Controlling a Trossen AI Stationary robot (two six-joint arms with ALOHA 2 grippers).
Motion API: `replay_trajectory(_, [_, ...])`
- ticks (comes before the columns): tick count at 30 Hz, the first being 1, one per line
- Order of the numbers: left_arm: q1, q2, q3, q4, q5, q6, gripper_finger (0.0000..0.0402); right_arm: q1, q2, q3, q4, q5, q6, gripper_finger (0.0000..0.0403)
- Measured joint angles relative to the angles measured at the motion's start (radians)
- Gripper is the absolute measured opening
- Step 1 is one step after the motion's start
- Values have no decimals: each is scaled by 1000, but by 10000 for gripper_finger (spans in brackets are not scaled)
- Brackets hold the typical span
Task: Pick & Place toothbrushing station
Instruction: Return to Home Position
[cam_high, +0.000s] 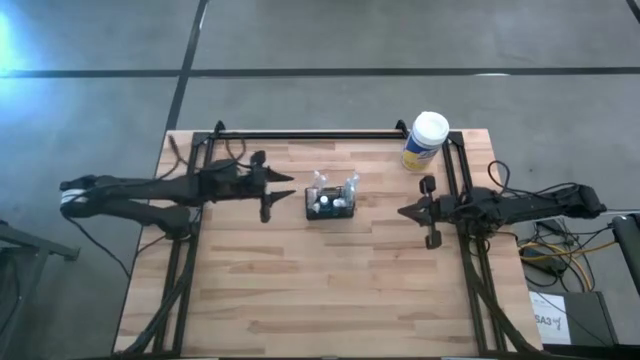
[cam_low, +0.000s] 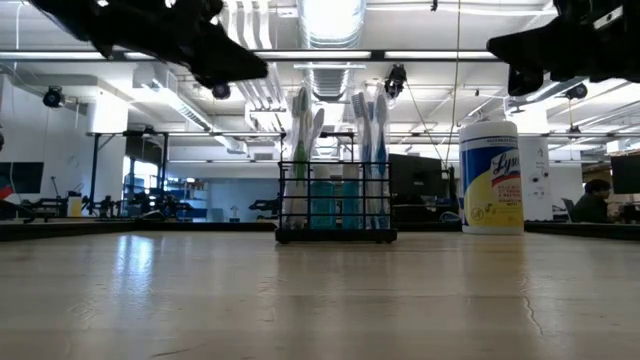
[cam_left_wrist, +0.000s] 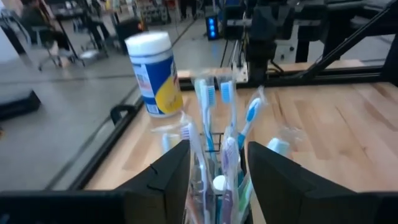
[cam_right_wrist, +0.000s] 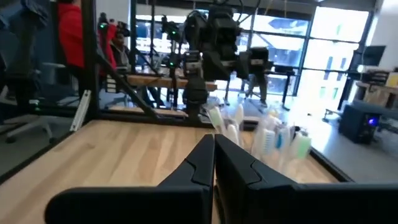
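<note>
Left end effector (cam_high: 280, 188) hovers near the toothbrushing station (cam_high: 330, 204), on its left side in the high view. Its fingers (cam_left_wrist: 166, 177) are parted to a moderate gap and grip nothing. Its arm stretches nearly level from the left edge of the bench (cam_high: 300, 300) toward the middle, wrist pointed at the black mesh caddy. Through the left wrist camera the gap between the fingers frames the brush heads, which stand beyond the tips, not between them.

Right end effector (cam_high: 404, 212) faces the station from the opposite side, a little farther off. Its fingers are pressed together and empty, as the right wrist view shows. That arm reaches in from the right edge of the bench, also close to level. In the low view both arms hang clear above the wooden top, touching neither it nor the caddy.

The station stands upright near the middle of the bench, between the two end effectors and slightly toward the far rail. Several toothbrushes (cam_low: 305, 120) stand in it heads up, rising well above its slatted sides; blue-and-white heads and a violet handle show in the left wrist view. A white-lidded canister with a yellow label (cam_low: 491, 178) stands well apart at the far right corner of the bench. Beyond the bench, a person in a red top (cam_right_wrist: 69, 37) shows in the room.
</note>
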Motion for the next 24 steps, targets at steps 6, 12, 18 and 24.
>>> replay_trajectory(6, [1, -210, -133, -16, 0, 15, 127, -90, -27, -1, -11, -107, 48, 8])
replay_trajectory(12, [1, -389, -283, 64, 1, 7, 12, -163, -62, -2, -17, -106, 68, 8])
replay_trajectory(18, [1, -587, -399, 66, 23, 1, 4, -174, -143, -2, -95, -107, 83, 8])
replay_trajectory(24, [1, -737, -484, 54, 27, 5, 3, -174, -244, -35, -128, -107, 105, 8])
